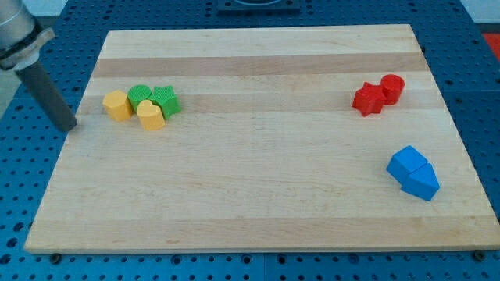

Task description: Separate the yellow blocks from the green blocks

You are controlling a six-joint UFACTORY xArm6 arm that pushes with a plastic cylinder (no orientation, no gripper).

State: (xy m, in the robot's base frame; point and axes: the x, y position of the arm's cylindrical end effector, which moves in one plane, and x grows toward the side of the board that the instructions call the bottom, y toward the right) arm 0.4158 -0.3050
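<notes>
Your rod comes down from the view's top left corner, and my tip (69,126) sits at the left edge of the wooden board (258,187), just off its side. It is a plain rod with nothing to open or close, and it holds no block. You can see only the lower part of the arm; the rest is cut off by the picture's edge.

Look just to the right of my tip and you find the four task blocks bunched together. You see the yellow hexagon block (117,104) on the left, near my tip but apart from it. Next comes the green round block (140,95), then the green star block (166,101). Touching both greens in front is the yellow heart block (151,115). Part of the green round block is hidden behind the yellow ones.

Far off on the view's right you see the red star block (367,99) touching the red round block (391,87). Below them two blue blocks (412,172) press together, and you cannot tell their shapes well.

Under the board is a blue table (16,234) with rows of small holes
</notes>
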